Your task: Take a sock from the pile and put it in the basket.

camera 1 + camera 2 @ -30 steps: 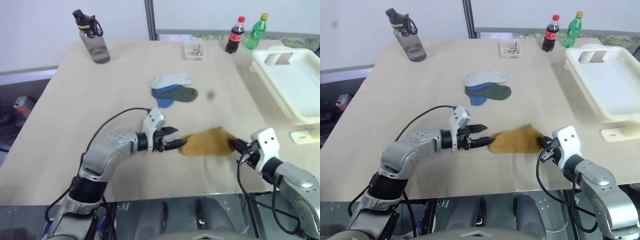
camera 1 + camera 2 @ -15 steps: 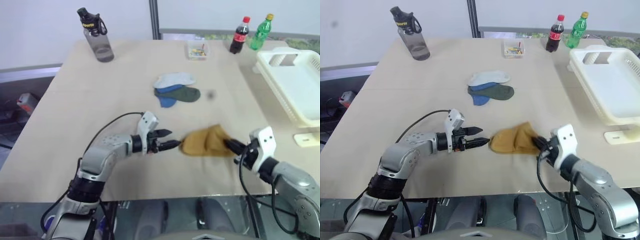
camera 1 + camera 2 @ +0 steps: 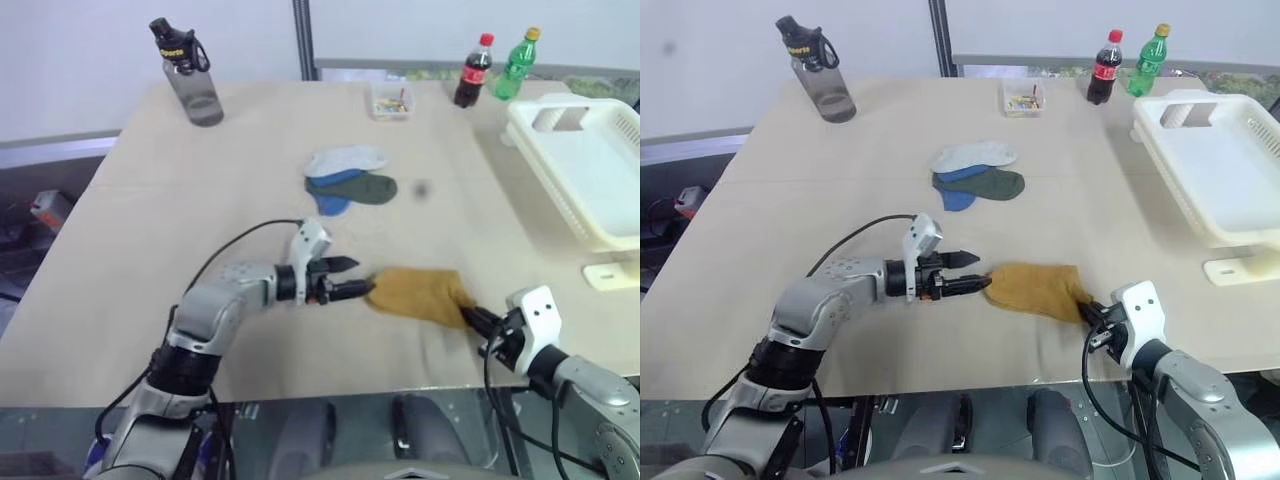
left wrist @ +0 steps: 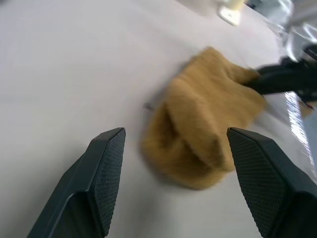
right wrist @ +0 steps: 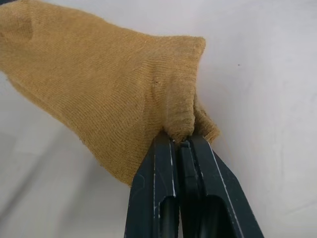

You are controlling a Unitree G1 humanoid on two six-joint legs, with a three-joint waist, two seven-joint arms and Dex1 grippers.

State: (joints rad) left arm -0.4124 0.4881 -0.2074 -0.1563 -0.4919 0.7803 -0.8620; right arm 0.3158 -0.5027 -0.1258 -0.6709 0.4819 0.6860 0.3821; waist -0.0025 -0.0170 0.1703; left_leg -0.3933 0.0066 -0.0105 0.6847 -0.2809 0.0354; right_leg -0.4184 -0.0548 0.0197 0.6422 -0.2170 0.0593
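Right claw (image 5: 181, 144) is clamped tight on the mustard sock (image 3: 415, 294); left claw (image 3: 352, 279) sits spread wide just beside its other end.

Likely a lab: bare worktable (image 3: 200, 200) against plain partition walls (image 3: 100, 50).

Even, soft indoor light with faint shadows; the left wrist view is blurred, the others sharp.

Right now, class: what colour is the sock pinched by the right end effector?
Mustard yellow sock, clearest in the right wrist view.
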